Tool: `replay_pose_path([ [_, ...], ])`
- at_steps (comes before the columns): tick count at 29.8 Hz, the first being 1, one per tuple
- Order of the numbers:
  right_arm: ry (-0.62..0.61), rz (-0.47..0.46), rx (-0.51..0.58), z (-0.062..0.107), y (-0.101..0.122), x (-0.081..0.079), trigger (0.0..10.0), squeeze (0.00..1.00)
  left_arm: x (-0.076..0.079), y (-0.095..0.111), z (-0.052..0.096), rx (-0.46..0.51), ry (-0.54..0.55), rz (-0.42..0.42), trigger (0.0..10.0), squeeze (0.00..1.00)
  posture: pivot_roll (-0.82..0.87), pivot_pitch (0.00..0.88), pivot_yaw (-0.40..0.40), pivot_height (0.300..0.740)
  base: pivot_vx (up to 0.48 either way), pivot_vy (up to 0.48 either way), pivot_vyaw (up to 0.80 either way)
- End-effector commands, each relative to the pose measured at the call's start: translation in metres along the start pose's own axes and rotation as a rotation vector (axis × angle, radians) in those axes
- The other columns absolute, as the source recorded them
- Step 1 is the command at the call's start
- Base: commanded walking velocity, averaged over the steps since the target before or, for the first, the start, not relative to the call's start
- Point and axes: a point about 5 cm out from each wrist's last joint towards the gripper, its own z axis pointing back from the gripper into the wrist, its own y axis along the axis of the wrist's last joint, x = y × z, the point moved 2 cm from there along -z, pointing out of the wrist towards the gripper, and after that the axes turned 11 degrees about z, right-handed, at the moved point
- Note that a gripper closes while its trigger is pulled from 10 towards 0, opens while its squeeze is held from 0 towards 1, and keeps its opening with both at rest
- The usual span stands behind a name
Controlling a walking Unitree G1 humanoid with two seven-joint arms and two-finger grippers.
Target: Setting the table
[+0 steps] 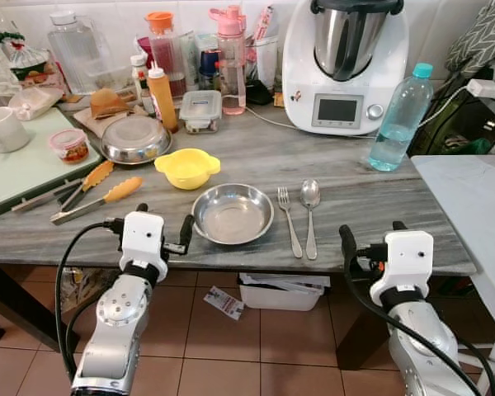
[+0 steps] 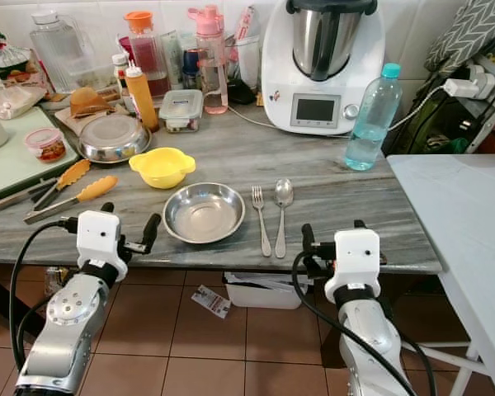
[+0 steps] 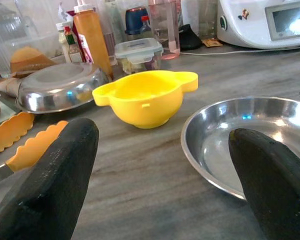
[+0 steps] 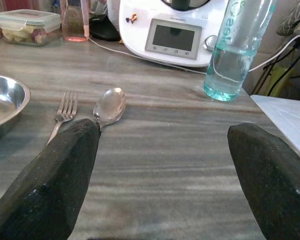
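**Place setting laid out at the front edge of a grey stone table**

A grey veined stone table point(image 1: 256, 157) is spread across the middle of the left eye view, with brown floor tiles point(image 1: 231, 346) seen below it and a white tiled wall behind. A white table point(image 1: 470, 198) is set at the right edge of the frame. At the upper centre a white kitchen machine point(image 1: 345, 66) is placed, with a clear water bottle point(image 1: 400, 120) just to its right. Jars, bottles and a lidded container point(image 1: 200, 110) are crowded along the upper left.

Near the centre of the frame a steel plate point(image 1: 233, 214) is laid close to the table's front edge. A yellow bowl point(image 1: 187, 167) is set just above and to its left, and orange-tipped tongs point(image 1: 95, 194) are lying further left. Right of the plate, a fork point(image 1: 289, 219) and a spoon point(image 1: 310, 216) are laid side by side, close but apart. Their long axes run roughly up and down the frame, with tines and bowl pointing toward the back wall and the handles toward the front edge.

The left gripper point(image 1: 161, 224) is held at the lower left, by the plate's left rim, its fingers spread apart. The right gripper point(image 1: 371, 239) is held at the lower right, fingers likewise parted and nothing grasped.
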Motion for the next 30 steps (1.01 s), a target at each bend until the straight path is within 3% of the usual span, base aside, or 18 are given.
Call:
replay_pose_path([
  [1, -0.019, -0.008, -0.016, -0.0014, -0.0024, 0.0032, 10.0, 0.00, -0.0002, -0.0029, -0.0004, -0.020, 0.003, 0.000, 10.0, 0.00, -0.10, 0.000, 0.052, 0.740, -0.266, 0.000, 0.00],
  [30, -0.025, -0.009, -0.023, -0.0023, -0.0036, 0.0035, 10.0, 0.00, 0.0000, -0.0043, -0.0003, -0.032, 0.002, 0.006, 10.0, 0.00, -0.10, 0.000, 0.052, 0.740, -0.295, 0.000, 0.00],
])
